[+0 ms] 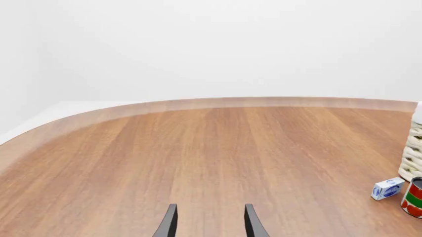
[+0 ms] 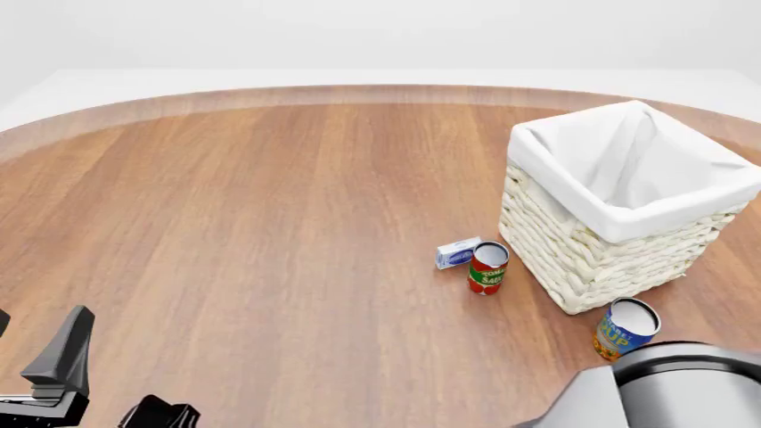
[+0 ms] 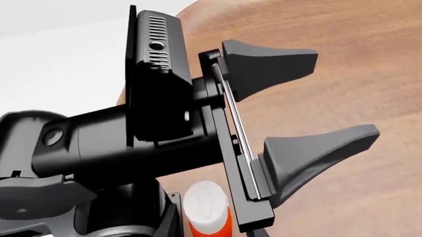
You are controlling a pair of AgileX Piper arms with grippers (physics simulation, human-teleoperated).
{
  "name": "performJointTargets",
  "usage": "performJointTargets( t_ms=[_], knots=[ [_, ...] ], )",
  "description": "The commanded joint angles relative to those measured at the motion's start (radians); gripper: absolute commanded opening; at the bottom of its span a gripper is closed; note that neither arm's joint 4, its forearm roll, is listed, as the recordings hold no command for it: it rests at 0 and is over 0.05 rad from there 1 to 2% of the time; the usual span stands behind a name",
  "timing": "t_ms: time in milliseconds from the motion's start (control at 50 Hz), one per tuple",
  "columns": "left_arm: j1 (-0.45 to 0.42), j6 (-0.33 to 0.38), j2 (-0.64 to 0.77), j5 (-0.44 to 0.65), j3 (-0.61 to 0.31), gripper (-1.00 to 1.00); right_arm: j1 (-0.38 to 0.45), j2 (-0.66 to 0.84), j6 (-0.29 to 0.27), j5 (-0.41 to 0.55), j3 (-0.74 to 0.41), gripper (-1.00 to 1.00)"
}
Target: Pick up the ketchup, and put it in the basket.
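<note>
The ketchup (image 3: pixel 207 203), a red bottle with a round white cap, shows only in the right wrist view. It stands upright beside the black body of my right gripper (image 3: pixel 211 215). Both dark fingers are wide open, up and to the right of the cap in that view. In the front view my right arm (image 2: pixel 666 385) hides the bottle. The basket (image 2: pixel 571 259), cream wicker with a white liner, stands at the right. My left gripper (image 2: pixel 113 383) (image 1: pixel 211 220) (image 3: pixel 347 91) is open and holds nothing, low at the near left.
A red-and-green can (image 2: pixel 487 267) (image 1: pixel 413 198) and a small white-and-blue box (image 2: pixel 458 253) (image 1: pixel 387 188) lie just left of the basket. A blue-and-orange can (image 2: pixel 625 327) stands by its near corner. The left arm fills much of the right wrist view.
</note>
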Motion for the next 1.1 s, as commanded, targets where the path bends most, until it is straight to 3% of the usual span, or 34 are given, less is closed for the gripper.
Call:
performJointTargets(
  t_ms=[20, 280, 300, 1100],
  knots=[
    [0.0, 0.0, 0.0, 0.0, 0.0, 1.0, -0.003, 0.01, -0.003, 0.013, -0.022, 1.0],
    [0.0, 0.0, 0.0, 0.0, 0.0, 1.0, -0.004, 0.015, -0.017, 0.018, -0.028, 1.0],
    [0.0, 0.0, 0.0, 0.0, 0.0, 1.0, -0.004, 0.015, -0.017, 0.017, -0.028, -1.0],
    [0.0, 0.0, 0.0, 0.0, 0.0, 1.0, -0.007, -0.033, -0.009, -0.006, 0.007, -1.0]
  ],
)
